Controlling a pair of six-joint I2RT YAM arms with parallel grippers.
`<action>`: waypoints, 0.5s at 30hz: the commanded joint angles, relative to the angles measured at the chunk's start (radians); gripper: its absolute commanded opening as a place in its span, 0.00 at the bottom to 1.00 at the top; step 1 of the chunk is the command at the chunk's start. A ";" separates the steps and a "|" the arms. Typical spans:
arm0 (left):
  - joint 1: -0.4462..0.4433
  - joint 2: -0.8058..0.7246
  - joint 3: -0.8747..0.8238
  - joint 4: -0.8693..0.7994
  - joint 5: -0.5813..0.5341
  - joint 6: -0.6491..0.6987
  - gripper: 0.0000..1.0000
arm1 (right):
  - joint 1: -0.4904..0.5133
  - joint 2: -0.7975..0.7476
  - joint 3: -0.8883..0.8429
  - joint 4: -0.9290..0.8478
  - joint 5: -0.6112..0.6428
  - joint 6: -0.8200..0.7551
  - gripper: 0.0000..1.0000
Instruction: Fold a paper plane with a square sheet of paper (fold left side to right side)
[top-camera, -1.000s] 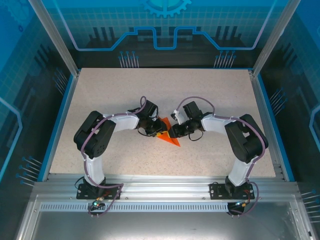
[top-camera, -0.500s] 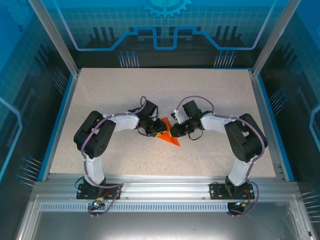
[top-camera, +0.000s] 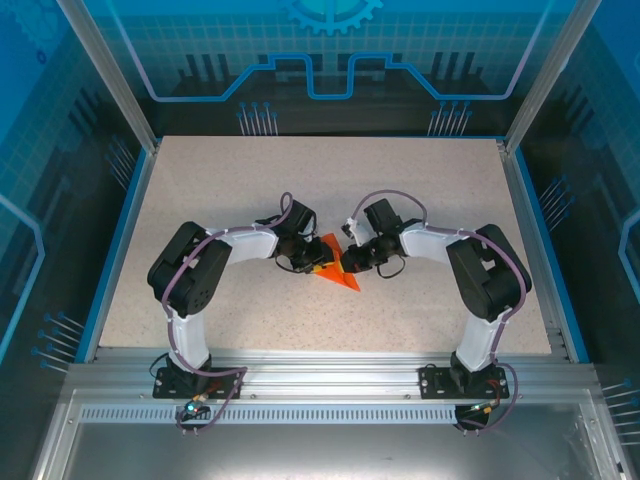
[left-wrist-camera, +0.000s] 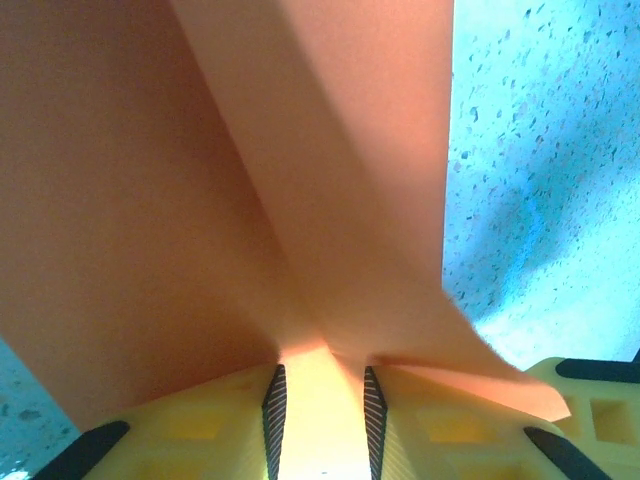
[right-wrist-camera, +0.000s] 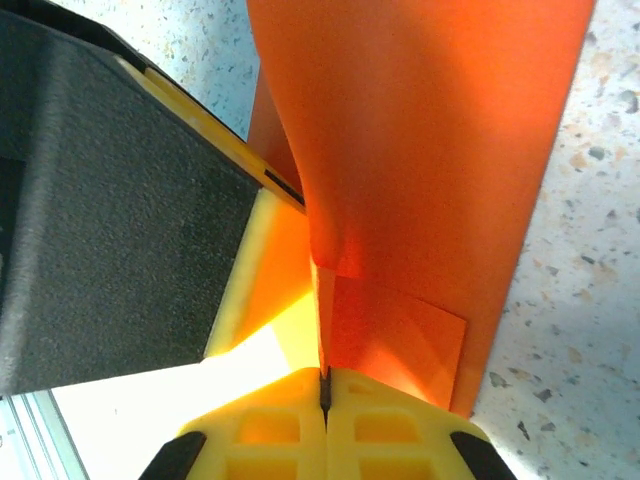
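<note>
Overhead, reaches both arms inward from their bases, elbows thrown outward, forearms slanting toward each other. Brings the left claw (top-camera: 314, 262) and the right claw (top-camera: 346, 262) almost nose to nose, with the orange-red paper (top-camera: 342, 278) between them and spilling to the near side of both as a pointed wedge on the speckled table (top-camera: 430, 200).

Close on the left claw (left-wrist-camera: 320, 400): holds the ribbed pads (left-wrist-camera: 273, 400) a narrow gap apart, with a fold of the paper (left-wrist-camera: 330, 180) funnelled down into that gap, not grasping it. Rises ahead of the fingertips as two slanting panels meeting in a valley. Ends in a straight edge on the claw's right, bare table beyond.

Close on the right claw (right-wrist-camera: 325, 385): presses the jaws fully together, clenched on a thin edge of the paper (right-wrist-camera: 430, 150) caught in the seam. Stands tall ahead of the fingertips, a small folded corner just right of them. Crowds this claw's left with a black housing (right-wrist-camera: 110, 200) and its yellow finger, close against the sheet. Leaves speckled table free right of the long paper edge. Overhead, leaves wide open surface all around both claws, out to the blue border (top-camera: 115, 250).
</note>
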 joint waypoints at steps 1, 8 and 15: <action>-0.007 0.011 0.000 -0.028 -0.007 -0.006 0.31 | -0.016 0.006 0.034 -0.032 0.001 -0.024 0.01; -0.007 0.011 -0.003 -0.028 -0.009 -0.003 0.29 | -0.025 -0.003 0.062 -0.071 -0.003 -0.050 0.01; -0.006 0.009 -0.003 -0.030 -0.010 -0.002 0.28 | -0.027 0.027 0.101 -0.126 -0.019 -0.093 0.02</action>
